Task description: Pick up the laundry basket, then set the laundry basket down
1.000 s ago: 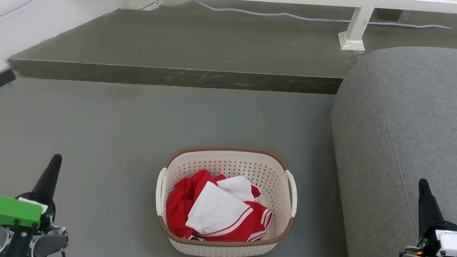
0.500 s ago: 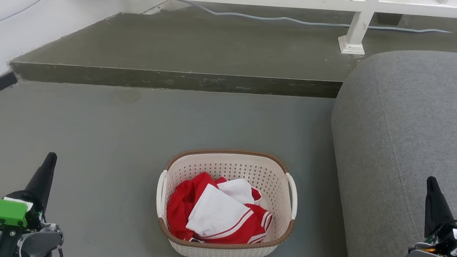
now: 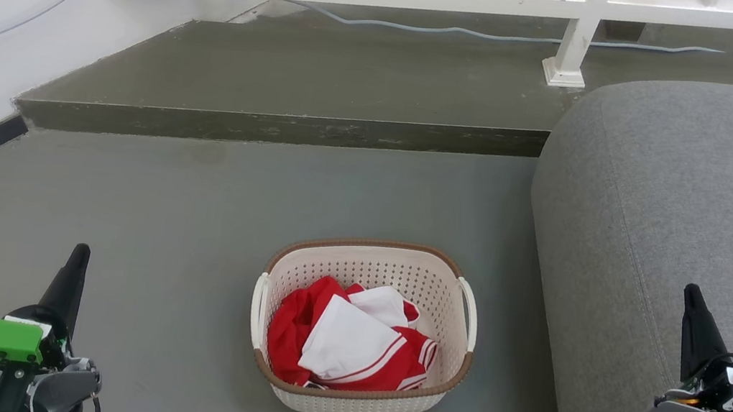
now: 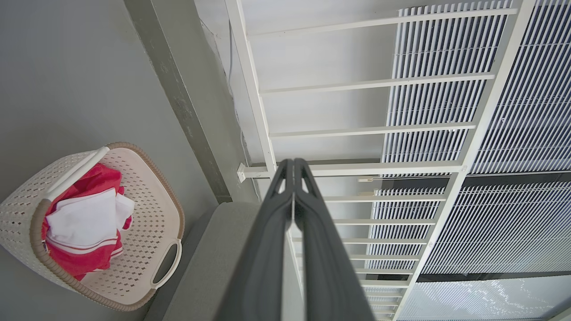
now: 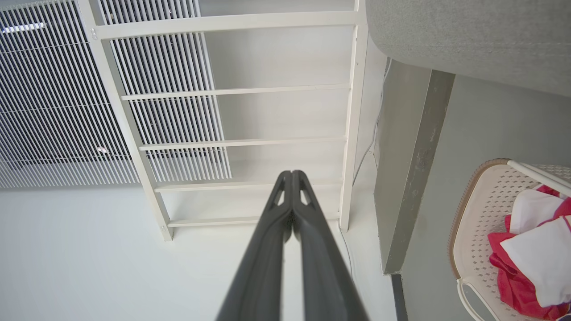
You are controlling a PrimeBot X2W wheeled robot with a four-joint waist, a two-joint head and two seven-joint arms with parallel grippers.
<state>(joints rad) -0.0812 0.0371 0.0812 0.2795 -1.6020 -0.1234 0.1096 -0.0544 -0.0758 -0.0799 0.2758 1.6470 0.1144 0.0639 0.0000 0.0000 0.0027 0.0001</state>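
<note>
Nothing has shifted in the last half second: I see the basket sitting on the floor just beside the sofa, my left gripper and right gripper both closed, empty, well apart from it

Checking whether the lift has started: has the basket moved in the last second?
No. The basket keeps the same gap from the step and the sofa; the slight shift of the whole view is the camera's.

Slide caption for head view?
Laundry basket of red-and-white clothes on grey floor beside sofa; left gripper and right gripper shut, clear of it.
</note>
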